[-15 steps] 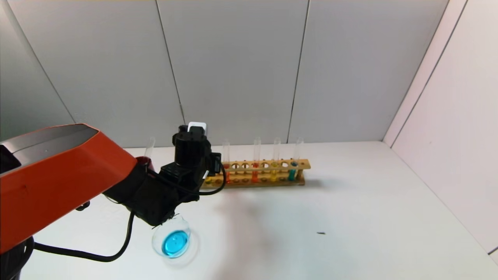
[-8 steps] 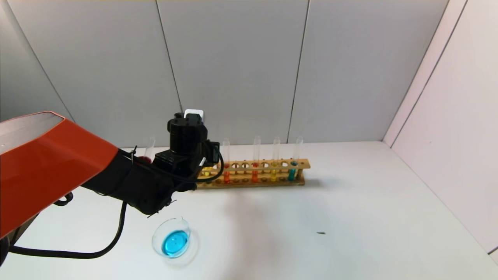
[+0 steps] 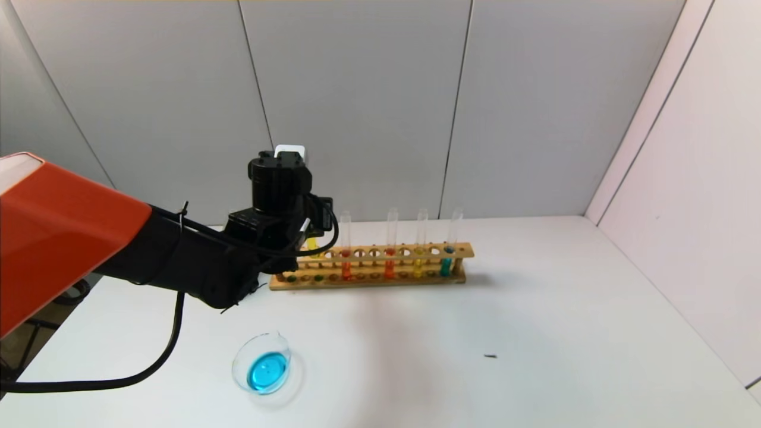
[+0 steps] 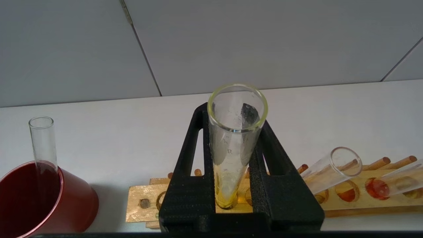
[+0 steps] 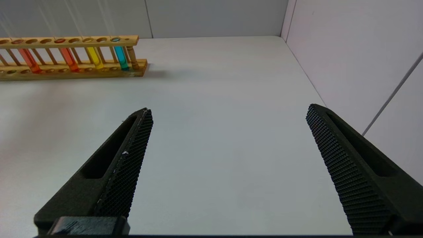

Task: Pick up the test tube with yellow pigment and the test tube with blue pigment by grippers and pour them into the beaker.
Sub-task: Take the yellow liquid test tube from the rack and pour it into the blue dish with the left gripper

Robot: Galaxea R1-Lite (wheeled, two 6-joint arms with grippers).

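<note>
My left gripper (image 3: 300, 235) is shut on the test tube with yellow pigment (image 4: 231, 155) and holds it upright over the left end of the wooden rack (image 3: 368, 264). A little yellow pigment sits in its round bottom (image 3: 312, 244). A second yellow tube (image 3: 419, 261) and a test tube with blue pigment (image 3: 447, 260) stand near the rack's right end. The beaker (image 3: 261, 364), holding blue liquid, stands on the table in front of the left arm. My right gripper (image 5: 228, 112) is open and empty over bare table, out of the head view.
Two orange-red tubes (image 3: 389, 261) stand in the rack. A dark-red cup (image 4: 39, 201) with an empty glass tube (image 4: 41, 138) in it stands left of the rack. A small dark speck (image 3: 490, 356) lies on the white table. Walls close in behind and on the right.
My left arm has risen and drawn back off the beaker. The gripper has moved up and a little left, lifting the yellow tube upward from the rack. The beaker is now in full view.
</note>
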